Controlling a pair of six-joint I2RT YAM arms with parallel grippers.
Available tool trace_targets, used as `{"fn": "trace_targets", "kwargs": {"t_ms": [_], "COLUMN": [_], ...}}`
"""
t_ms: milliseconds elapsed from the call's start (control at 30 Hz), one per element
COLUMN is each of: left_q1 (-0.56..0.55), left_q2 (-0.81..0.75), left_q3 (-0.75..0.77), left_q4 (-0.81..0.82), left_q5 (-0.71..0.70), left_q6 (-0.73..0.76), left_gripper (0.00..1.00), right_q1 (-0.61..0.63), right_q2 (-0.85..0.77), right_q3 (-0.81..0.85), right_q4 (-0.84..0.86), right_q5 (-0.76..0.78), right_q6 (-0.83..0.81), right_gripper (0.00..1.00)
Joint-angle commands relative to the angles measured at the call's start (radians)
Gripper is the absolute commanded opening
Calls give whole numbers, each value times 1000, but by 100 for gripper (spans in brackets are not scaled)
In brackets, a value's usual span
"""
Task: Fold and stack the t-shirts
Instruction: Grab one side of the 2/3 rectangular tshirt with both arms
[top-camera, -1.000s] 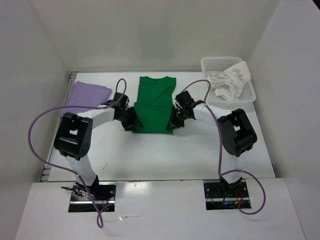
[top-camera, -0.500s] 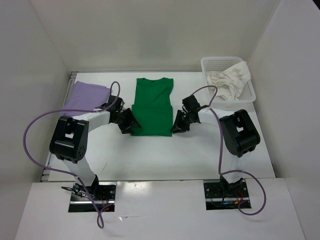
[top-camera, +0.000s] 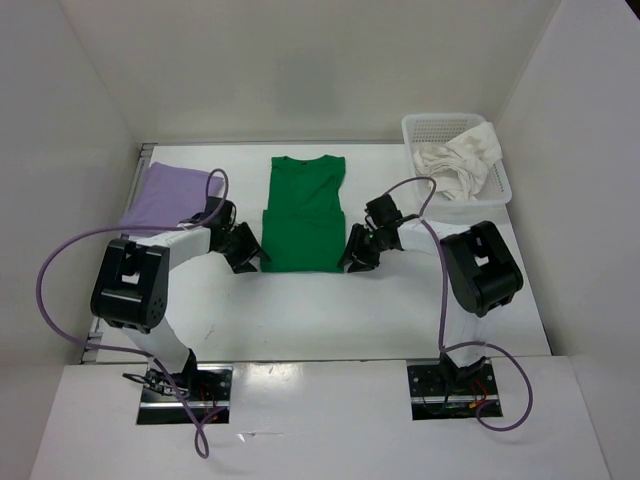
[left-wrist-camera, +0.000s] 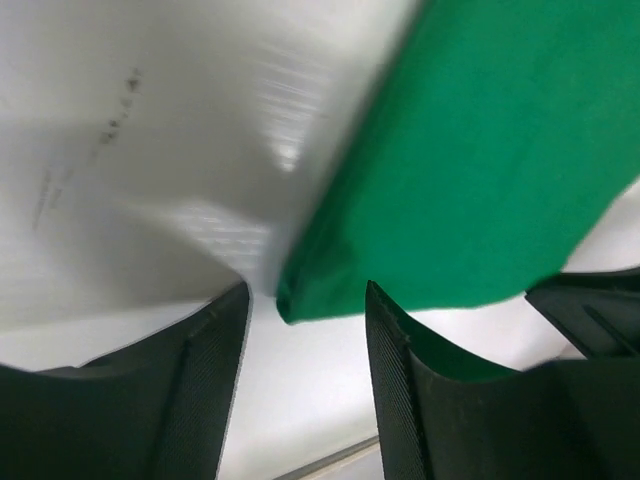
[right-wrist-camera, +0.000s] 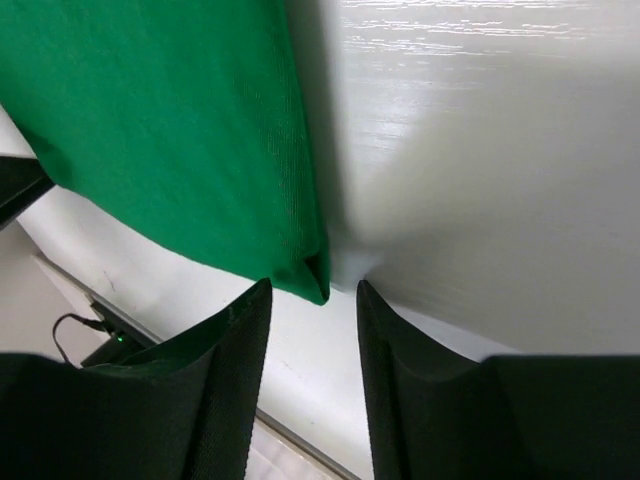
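The green shirt (top-camera: 303, 215) lies flat in the middle of the bench (top-camera: 300, 310), sleeves tucked in. The left fingers (left-wrist-camera: 200, 380) and right fingers (right-wrist-camera: 225, 380) stand open, one pair at each near corner, gripping nothing. If they close too shallow or catch only the top layer, I'd expect the fold to skew or fall apart on lifting.

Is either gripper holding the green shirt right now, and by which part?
Nothing is held. The left gripper and right gripper both stand open, each at a near corner of the green t-shirt.
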Motion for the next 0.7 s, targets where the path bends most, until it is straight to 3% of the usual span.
{"fn": "trace_targets", "kwargs": {"t_ms": [0,67,100,200,233,333,467,667], "left_q1": [12,12,12,12,12,12,12,3], "left_q2": [64,99,113,123,123,89,37,-218], "left_q3": [-10,-10,-19,-19,-19,-30,-54,-159], "left_q4": [14,26,40,49,39,8,-98,-305], "left_q5": [-22,-9,-9,1,1,1,37,84], "left_q6": [15,15,15,15,15,35,73,168], "left_gripper": [58,58,49,37,25,13,0,0], "right_q1": [4,4,4,4,4,13,44,158], "right_q2": [17,39,53,77,77,56,-36,-295], "right_q3": [-18,-18,-18,-18,-18,-18,-84,-263], "right_q4": [55,65,78,101,101,110,70,-20], "right_q5": [-23,-34,-44,-64,-65,-54,-31,-8], "right_q6": [-1,-1,-1,8,8,17,48,131], "right_gripper": [43,39,35,26,13,0,0,0]}}
